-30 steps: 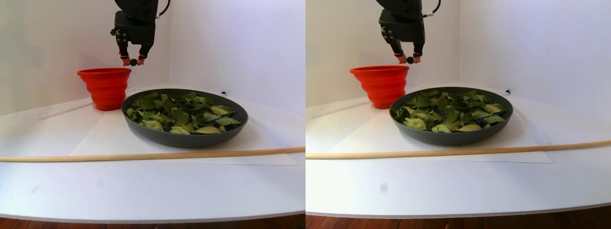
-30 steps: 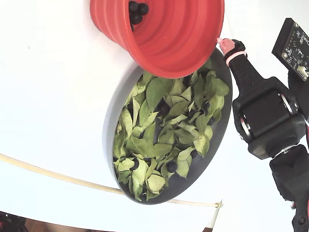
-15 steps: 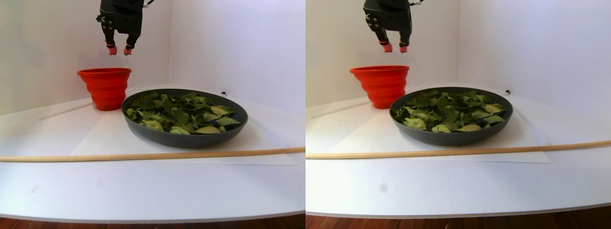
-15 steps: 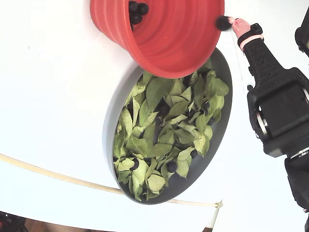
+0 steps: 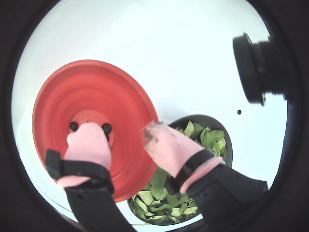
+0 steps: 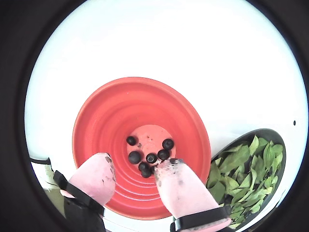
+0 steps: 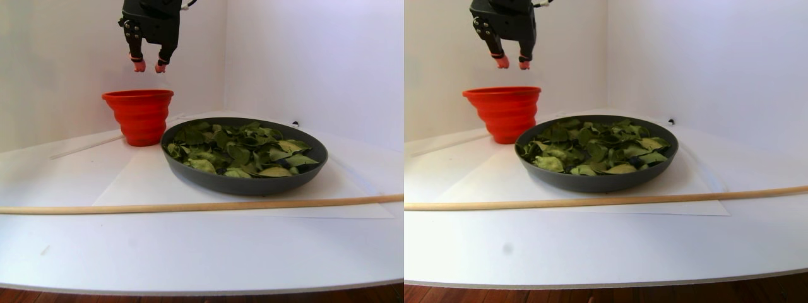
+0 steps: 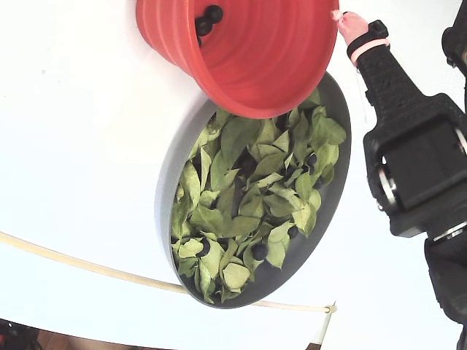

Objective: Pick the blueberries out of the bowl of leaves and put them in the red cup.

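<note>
Right now your claw [image 6: 133, 171] hangs open and empty above the red cup [image 6: 106, 121], its pink fingertips [image 6: 96, 176] spread apart with nothing between them. Several blueberries [image 6: 134, 157] lie on the cup's floor, while more sit in the bowl [image 8: 332, 219] among the leaves [image 8: 241, 219], a few dark ones [image 8: 259, 250] showing between the green. The bowl stands just beside the cup on the white surface [image 7: 189, 252]. Your next reach back into the bowl is, I judge, where trouble lies: the berries are half hidden, so you may close on a leaf along with one, or on a leaf alone, and carry it to the cup. A berry nudged sideways could also roll under the leaves. Swinging low over the cup's rim risks knocking it, since it looks light.
</note>
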`<state>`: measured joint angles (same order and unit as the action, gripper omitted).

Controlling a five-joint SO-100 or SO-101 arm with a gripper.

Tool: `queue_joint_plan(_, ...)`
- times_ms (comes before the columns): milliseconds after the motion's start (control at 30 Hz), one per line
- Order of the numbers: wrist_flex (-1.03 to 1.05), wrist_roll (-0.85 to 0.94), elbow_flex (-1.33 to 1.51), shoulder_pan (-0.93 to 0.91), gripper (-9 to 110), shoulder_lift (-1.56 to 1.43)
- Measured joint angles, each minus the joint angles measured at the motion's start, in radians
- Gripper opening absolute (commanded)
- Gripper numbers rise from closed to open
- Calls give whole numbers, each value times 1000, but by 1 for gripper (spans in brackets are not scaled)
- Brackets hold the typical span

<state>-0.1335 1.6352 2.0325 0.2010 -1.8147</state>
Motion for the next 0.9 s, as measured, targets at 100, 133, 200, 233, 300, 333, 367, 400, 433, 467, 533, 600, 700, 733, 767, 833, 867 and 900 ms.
queue_joint_plan(100,18,0,14,-11,17,0)
queue_joint_plan(133,29,0,14,-20,17,0)
queue_joint_plan(200,37,0,20,-38,17,-8)
queue_joint_plan(233,38,0,25,-46,17,-14)
queue_joint_plan(300,48,0,28,-64,17,-15)
queue_joint_plan(333,54,3,29,-72,17,-15)
queue_joint_plan(367,58,9,29,-81,17,-15)
queue_joint_plan(400,61,12,29,-89,17,-15)
queue_joint_plan(433,64,17,29,-95,17,-15)
queue_joint_plan(467,71,20,29,-103,17,-15)
queue_joint_plan(533,87,23,29,-117,17,-15)
queue_joint_plan(600,100,28,29,-129,17,-15)
queue_joint_plan(700,118,28,29,-144,17,-15)
queue_joint_plan(733,124,28,29,-149,17,-15)
queue_joint_plan(767,130,28,29,-153,17,-15)
queue_joint_plan(833,138,32,29,-167,17,-15)
queue_joint_plan(867,140,37,29,-173,17,-15)
queue_joint_plan(900,143,40,34,-181,17,-15)
